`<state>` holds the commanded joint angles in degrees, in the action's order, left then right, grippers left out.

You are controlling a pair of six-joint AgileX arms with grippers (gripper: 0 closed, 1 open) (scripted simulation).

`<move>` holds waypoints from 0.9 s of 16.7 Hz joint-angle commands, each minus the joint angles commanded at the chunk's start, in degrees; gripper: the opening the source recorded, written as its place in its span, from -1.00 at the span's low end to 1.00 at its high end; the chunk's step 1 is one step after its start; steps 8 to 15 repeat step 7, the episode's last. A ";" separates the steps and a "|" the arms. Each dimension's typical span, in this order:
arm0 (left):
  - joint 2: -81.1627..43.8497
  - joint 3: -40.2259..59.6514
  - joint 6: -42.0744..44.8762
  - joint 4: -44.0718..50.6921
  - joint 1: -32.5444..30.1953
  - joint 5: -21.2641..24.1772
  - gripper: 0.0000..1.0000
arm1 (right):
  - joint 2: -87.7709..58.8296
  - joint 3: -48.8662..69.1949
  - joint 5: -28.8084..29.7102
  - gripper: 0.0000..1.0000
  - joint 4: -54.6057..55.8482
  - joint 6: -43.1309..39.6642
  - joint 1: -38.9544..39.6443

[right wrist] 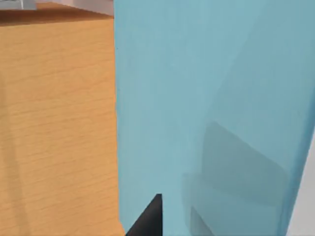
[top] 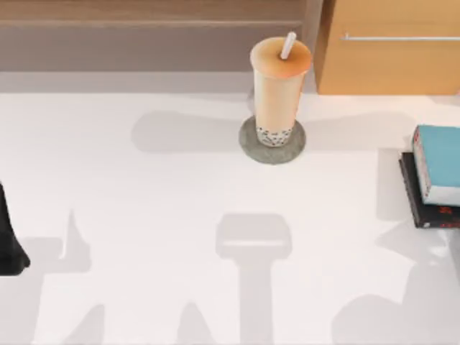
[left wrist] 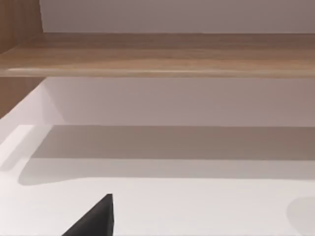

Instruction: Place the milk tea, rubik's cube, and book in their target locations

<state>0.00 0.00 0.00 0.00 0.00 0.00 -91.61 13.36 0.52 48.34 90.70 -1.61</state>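
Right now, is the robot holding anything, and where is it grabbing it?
It cannot be told. The milk tea stands free on its coaster; the teal book lies on the black book, with no jaws seen closed on either.

the top view looks down at a slant on the white table [top: 144,215], the wooden cabinet [top: 388,50] at its 1 o'clock. the left wrist view sits low, facing a wooden shelf [left wrist: 157,54]. the right wrist view hangs close over the book [right wrist: 206,108], shared with the top view's 3 o'clock edge [top: 440,162]
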 joint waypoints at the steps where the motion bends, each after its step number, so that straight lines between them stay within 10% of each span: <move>1: 0.00 0.00 0.00 0.00 0.00 0.00 1.00 | 0.00 0.00 0.00 0.96 0.00 0.00 0.00; 15: 0.00 0.00 0.00 0.00 0.00 0.00 1.00 | 0.00 0.00 0.00 1.00 0.00 0.00 0.00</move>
